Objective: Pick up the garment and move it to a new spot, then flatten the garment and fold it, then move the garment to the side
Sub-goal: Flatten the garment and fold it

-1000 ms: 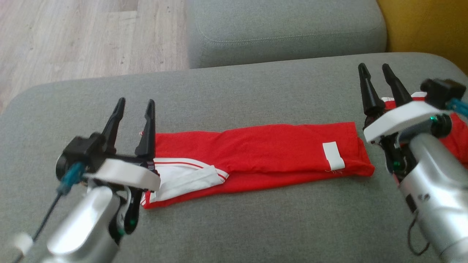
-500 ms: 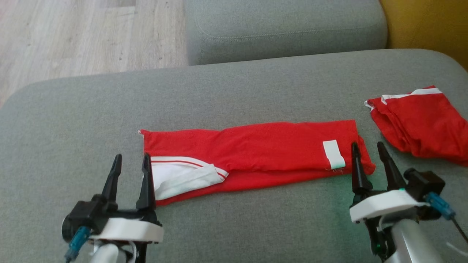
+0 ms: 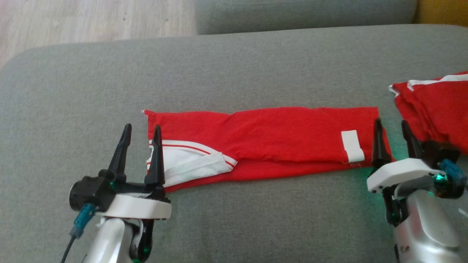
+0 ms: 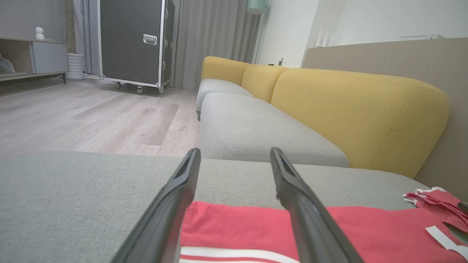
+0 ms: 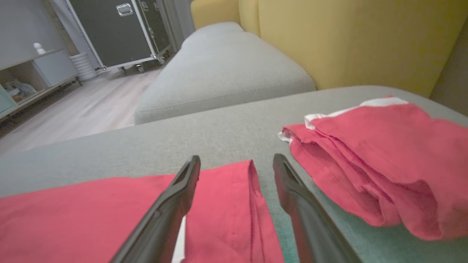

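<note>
Long red folded garment with white trim [image 3: 263, 138] lay flat across the grey fabric sofa cushion [image 3: 234, 73], running 9 to 3 o'clock. Left gripper [image 3: 142, 127] stood at its 9 o'clock end, fingers spread, holding nothing. Right gripper [image 3: 391, 121] stood at the 3 o'clock end, likewise spread and empty. A crumpled red cloth pile [image 3: 435, 109] lay further toward 3 o'clock.

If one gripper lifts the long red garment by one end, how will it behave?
Probably floppy: the garment lies flat in soft folds, so its free end would droop. Likely light: the cloth looks thin. The woven cushion may resist sliding.
</note>
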Controlling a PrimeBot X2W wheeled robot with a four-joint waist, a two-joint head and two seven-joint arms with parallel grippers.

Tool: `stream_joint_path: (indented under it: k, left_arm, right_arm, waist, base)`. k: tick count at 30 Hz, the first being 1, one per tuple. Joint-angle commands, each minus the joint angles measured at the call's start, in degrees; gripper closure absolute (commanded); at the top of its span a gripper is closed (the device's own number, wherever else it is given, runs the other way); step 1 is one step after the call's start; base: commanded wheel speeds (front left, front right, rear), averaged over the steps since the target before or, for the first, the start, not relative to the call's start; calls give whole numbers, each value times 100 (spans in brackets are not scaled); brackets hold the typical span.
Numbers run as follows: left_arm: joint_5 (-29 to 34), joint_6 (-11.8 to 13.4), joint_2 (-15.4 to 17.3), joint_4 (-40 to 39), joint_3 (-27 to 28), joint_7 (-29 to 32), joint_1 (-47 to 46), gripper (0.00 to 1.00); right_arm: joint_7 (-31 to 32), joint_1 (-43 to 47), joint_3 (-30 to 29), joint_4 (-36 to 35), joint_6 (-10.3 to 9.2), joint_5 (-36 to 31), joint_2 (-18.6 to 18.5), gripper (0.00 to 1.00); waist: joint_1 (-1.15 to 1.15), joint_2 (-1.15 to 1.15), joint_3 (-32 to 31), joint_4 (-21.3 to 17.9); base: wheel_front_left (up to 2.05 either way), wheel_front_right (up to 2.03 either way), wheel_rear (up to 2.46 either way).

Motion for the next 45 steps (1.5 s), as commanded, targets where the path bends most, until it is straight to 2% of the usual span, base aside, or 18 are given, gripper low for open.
stream_joint_path:
  k: [1,8,13,14,15,16,19,23,29,34,38,43,45]
  left_arm:
    - [57,-51,2,-110,236,-54,-219,0]
    - [177,-196,-80,32,194,-54,-321,0]
    - [235,-242,-115,47,231,-54,-368,0]
    - [244,-248,-121,45,244,-54,-379,0]
    - [253,-254,-126,44,256,-54,-390,0]
    - [259,-260,-131,45,267,-54,-397,0]
    - [276,-281,-142,73,276,-54,-392,0]
    - [300,-298,-156,108,300,-54,-370,0]
    - [302,-316,-192,131,307,-54,-322,0]
    - [317,-334,-206,133,272,-54,-254,0]
    - [319,-340,-210,107,341,-54,-231,0]
    - [343,-344,-205,154,371,-54,-166,0]
    - [346,-345,-198,173,391,-54,-99,0]
  right_arm:
    - [12,-247,-3,25,-4,-51,1,0]
    - [124,-635,-540,1220,-4,-109,1,0]
    - [177,-857,-439,1990,-4,26,1,0]
    - [166,-899,-380,2103,-4,62,1,13]
    - [165,-943,-315,2213,-4,130,1,52]
    - [181,-986,-212,2312,-4,203,1,100]
    - [73,-1096,-86,2406,-4,188,1,100]
    - [-79,-1195,-338,2290,-4,-93,-59,100]
    - [-146,-1209,-760,1905,-4,-460,-383,100]
    - [41,-1115,-1158,1551,-4,-836,-674,100]
    - [206,-1067,-1187,1273,-4,-962,-498,100]
    - [337,-996,-796,1050,-4,-707,-197,100]
    - [436,-942,-456,956,-4,-443,-91,100]
  waist:
    - [-1,0,99,84]
    - [-1,0,196,171]
    - [-1,0,254,168]
    - [-1,0,264,160]
    - [-1,0,270,153]
    - [-1,0,271,143]
    - [-1,0,257,82]
    - [-1,0,179,2]
    - [-1,0,10,-39]
    - [-1,0,-126,-45]
    - [-1,0,-275,-6]
    - [-1,0,-569,106]
    - [-1,0,-739,178]
  base:
    - [0,0,0]
    - [0,0,0]
    - [0,0,0]
    - [0,0,0]
    - [0,0,0]
    - [0,0,0]
    - [0,0,0]
    - [0,0,0]
    - [0,0,0]
    - [0,0,0]
    - [0,0,0]
    - [0,0,0]
    - [0,0,0]
